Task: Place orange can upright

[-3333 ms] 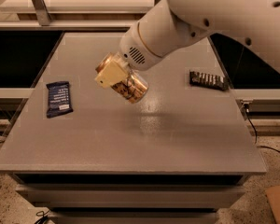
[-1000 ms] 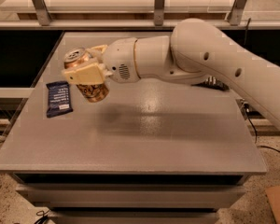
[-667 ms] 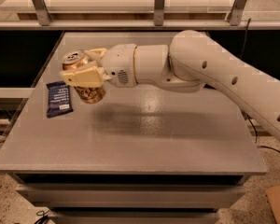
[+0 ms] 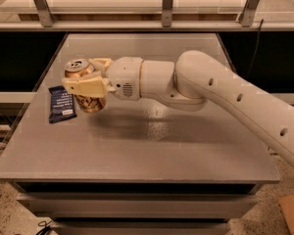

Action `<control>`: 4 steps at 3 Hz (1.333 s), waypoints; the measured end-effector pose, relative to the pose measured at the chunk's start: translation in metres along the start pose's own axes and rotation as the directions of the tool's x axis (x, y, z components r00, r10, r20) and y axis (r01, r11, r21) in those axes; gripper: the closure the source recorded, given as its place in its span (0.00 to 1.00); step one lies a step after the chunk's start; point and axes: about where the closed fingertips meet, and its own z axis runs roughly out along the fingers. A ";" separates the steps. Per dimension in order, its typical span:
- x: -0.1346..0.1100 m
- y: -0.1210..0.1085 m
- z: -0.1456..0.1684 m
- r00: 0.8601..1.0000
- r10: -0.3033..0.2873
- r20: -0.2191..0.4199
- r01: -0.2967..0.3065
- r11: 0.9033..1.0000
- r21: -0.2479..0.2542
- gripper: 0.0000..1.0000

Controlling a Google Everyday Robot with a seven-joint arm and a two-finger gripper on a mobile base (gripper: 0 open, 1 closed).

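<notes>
The gripper [image 4: 81, 76] is over the left part of the table, its two cream-coloured fingers [image 4: 85, 85] closed on the orange can [image 4: 89, 103]: one blocky finger crosses the near side of the can, and the other shows behind its upper rim. The short white wrist [image 4: 127, 77], rounded and bearing a small vent grille, lies almost level and points left. Behind it the arm [image 4: 220, 92], smooth white and tubular with small dark holes along its side, bends at a bulging joint and runs down to the right edge of the view. The can is held near upright, its top tipped slightly to the left and away. The silver end with the pull-tab faces up, and the shiny orange-gold wall with dark lettering shows below the near finger. Whether its base touches the tabletop cannot be told; a soft shadow lies on the surface beneath the wrist and arm. Just to the left of the can, a flat dark blue wrapper [image 4: 61, 103] with pale print lies on the table, close to the left edge. The table [image 4: 152, 151] has a matte grey, finely speckled top, square-cornered, over dark lower tiers. Beyond its far edge runs a pale shelf carried on grey metal posts [image 4: 167, 4].
</notes>
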 end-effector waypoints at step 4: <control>0.021 -0.009 0.003 0.994 -0.032 0.100 0.032 0.999 0.003 0.83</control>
